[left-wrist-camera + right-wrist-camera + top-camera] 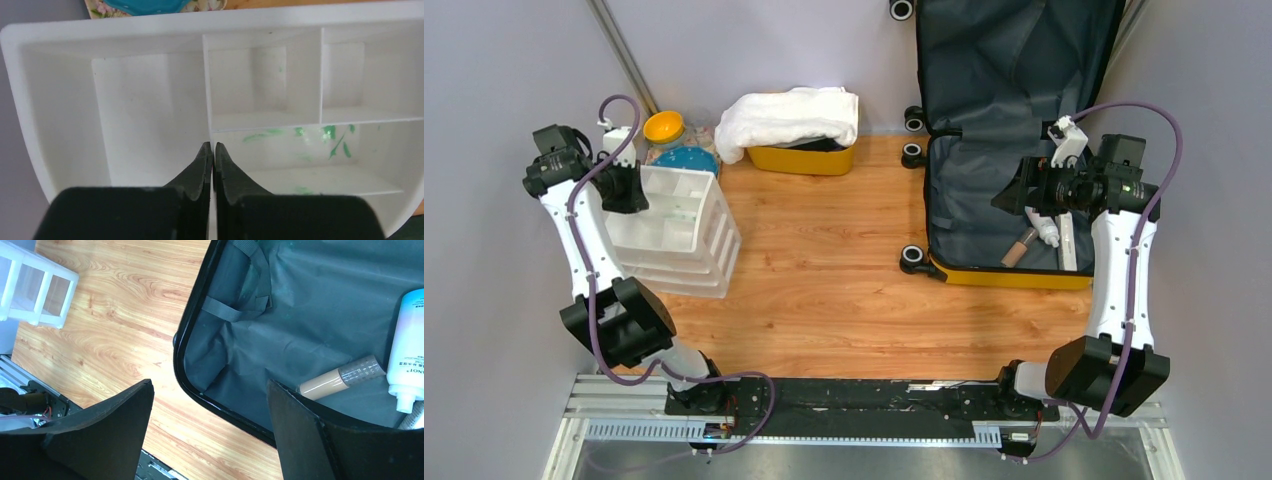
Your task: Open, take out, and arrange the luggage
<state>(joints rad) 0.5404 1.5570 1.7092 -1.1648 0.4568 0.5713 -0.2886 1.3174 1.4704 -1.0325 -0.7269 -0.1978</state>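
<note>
The luggage lies open at the right side of the wooden table, its lid raised toward the back wall. The right gripper hangs over its lower half, jaws spread wide and empty, near 1 white bottle and 1 brown tube. Well apart from the luggage, the left gripper sits over a white organiser, closed on its thin divider. Grey walls enclose the table.

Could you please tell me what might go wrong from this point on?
The open right claw hangs over the luggage rim; lowering straight could hit it instead of the brown tube. The tube lies close to the white bottle, so grabbing one may knock the other. The shut left claw could bend the organiser divider.
</note>
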